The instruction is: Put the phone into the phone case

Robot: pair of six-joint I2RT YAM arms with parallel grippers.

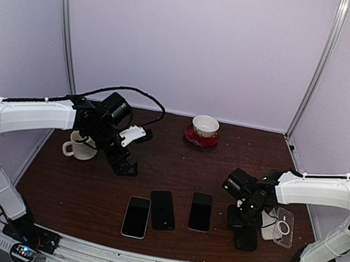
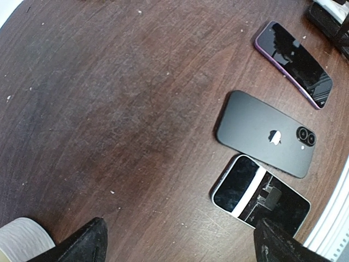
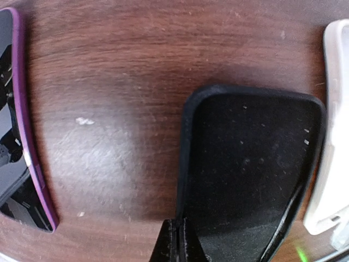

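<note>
- My right tool (image 3: pixel 175 243) pinches the black case (image 3: pixel 251 180) by its rim; that thin hold could slip when lifted.
- My left tool (image 2: pixel 180 245) hangs open, empty.

Soft, even overhead light; a pale sheen lies on the dark counter (image 2: pixel 136 109). The wrist views bow at their edges, and the close-up is slightly blurred.

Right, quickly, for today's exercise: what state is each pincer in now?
Left pincer: open, holding nothing.
Right pincer: shut on the rim of the black phone case.
</note>
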